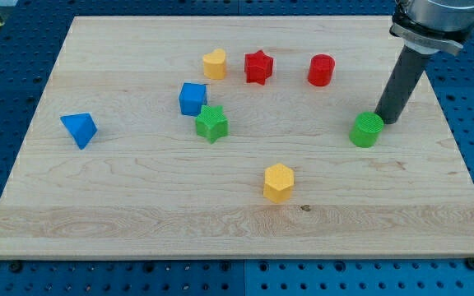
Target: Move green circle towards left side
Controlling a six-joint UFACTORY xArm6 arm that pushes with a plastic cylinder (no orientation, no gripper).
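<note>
The green circle sits on the wooden board at the view's right, about mid-height. My dark rod comes down from the view's top right, and my tip rests on the board just right of and slightly above the green circle, touching or nearly touching its edge.
A green star and a blue cube sit left of centre. A yellow block, a red star and a red cylinder line the top. A yellow hexagon is lower centre. A blue triangle is at the left.
</note>
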